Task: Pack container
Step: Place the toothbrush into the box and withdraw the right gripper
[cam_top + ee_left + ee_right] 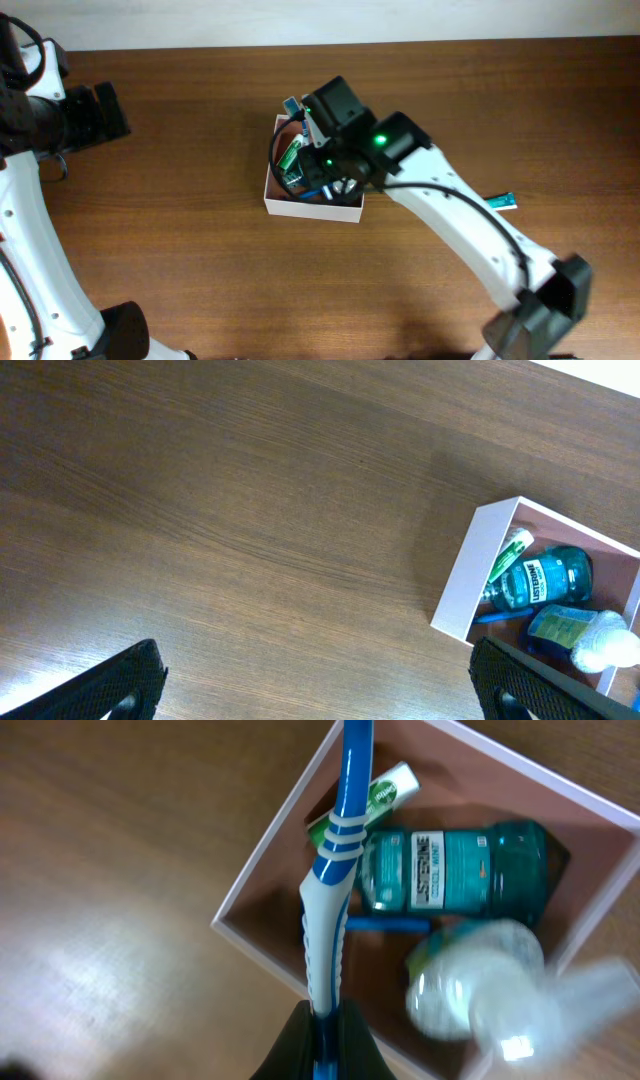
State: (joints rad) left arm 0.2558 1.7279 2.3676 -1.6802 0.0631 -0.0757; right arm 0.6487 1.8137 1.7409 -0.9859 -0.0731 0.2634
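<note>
The container is a square low cardboard box, white outside and pinkish-brown inside, at the table's middle. It shows in the left wrist view and in the right wrist view. Inside lie a teal mouthwash bottle, a green-white tube, a blue stick and a clear bottle. My right gripper is shut on a blue-white toothbrush and holds it above the box. My left gripper is open and empty, over bare table to the left of the box.
A small teal packet lies on the table right of the box, beside the right arm. The left arm's body sits at the far left edge.
</note>
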